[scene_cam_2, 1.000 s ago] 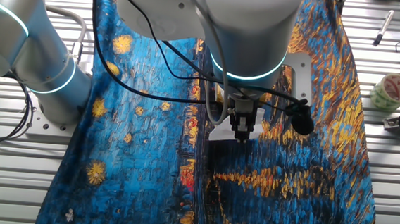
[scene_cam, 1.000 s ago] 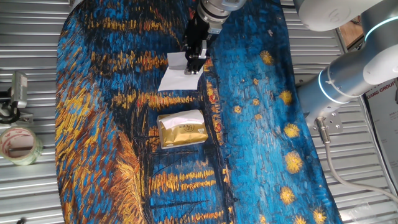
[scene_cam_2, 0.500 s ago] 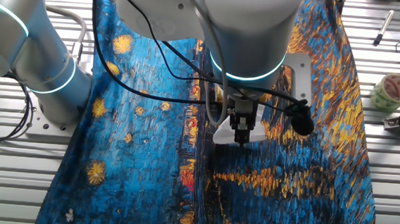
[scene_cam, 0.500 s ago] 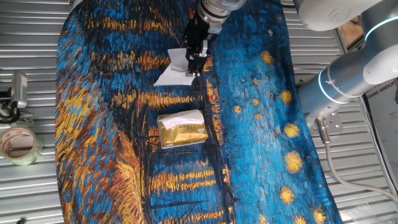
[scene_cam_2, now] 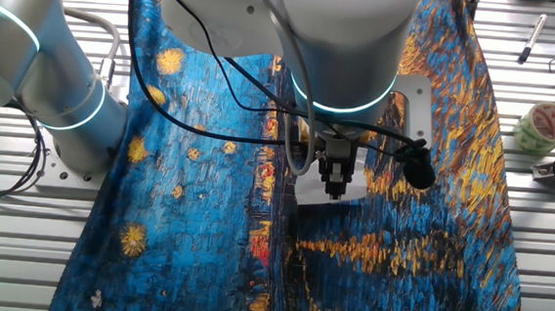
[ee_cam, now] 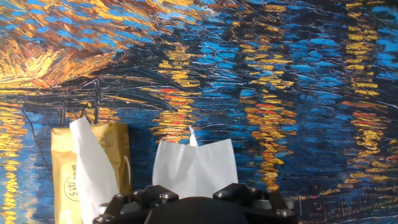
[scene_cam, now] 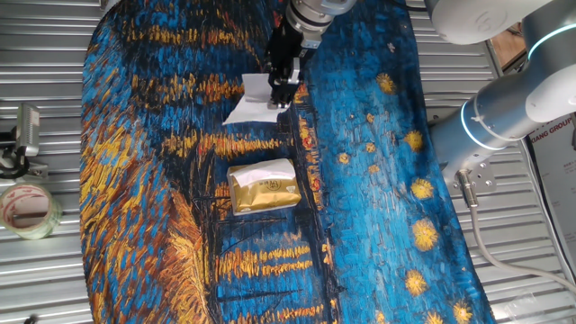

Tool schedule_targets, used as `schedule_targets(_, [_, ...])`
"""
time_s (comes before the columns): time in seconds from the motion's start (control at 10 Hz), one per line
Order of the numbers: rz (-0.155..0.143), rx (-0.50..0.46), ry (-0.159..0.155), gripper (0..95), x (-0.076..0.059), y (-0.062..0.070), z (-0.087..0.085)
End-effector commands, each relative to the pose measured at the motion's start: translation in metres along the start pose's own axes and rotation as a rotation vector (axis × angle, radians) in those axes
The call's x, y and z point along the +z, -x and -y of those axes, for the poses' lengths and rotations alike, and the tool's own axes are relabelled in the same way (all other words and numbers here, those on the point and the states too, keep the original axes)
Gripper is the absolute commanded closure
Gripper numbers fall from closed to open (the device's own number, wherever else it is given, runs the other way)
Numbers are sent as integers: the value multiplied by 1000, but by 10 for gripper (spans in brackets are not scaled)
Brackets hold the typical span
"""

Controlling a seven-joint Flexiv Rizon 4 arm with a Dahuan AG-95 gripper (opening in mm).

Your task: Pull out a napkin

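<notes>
**A:** Start with the big things. What is on the table?

**B:** A painted cloth (scene_cam: 378, 180) in blue and gold covers it. The arm (scene_cam: 504, 99) reaches in from the far right, and its gripper (scene_cam: 282, 99) hangs over the upper middle of the cloth. The gold tissue pack (scene_cam: 263, 187) lies nearer the middle, well apart from the gripper.

**A:** And the napkin?

**B:** The napkin (scene_cam: 254, 101) is out of the pack and held up at the gripper, above the cloth. The jaws are clenched on one edge of it. In the hand view the sheet (ee_cam: 196, 168) stands right in front of the fingers.

**A:** What has changed in the last second?

**B:** A second ago the sheet was already held up at the gripper. Now it is still held there, with one corner drooping toward the left. The pack has not moved. I judge the pull is done, since the sheet is free of the pack.

**A:** Which way does it run?

**B:** Its long axis slants from the gripper down toward the left, and its loose corner points away from the arm. Another sheet (ee_cam: 90, 165) sticks up from the pack's slot.
</notes>
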State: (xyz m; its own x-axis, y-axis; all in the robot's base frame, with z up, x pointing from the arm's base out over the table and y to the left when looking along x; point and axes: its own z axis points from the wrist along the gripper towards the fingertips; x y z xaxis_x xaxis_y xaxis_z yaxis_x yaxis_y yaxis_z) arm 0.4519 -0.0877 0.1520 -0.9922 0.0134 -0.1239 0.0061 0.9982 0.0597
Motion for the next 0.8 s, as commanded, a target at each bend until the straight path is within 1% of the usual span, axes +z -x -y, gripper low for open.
schedule_targets(0.1, [0,2,0,380,0,0,0])
schedule_targets(0.2, [0,4,-2,380,0,0,0])
schedule_targets(0.5, [-1,14,-1,950,0,0,0])
schedule_targets(0.8, [-3,17,1,950,0,0,0])
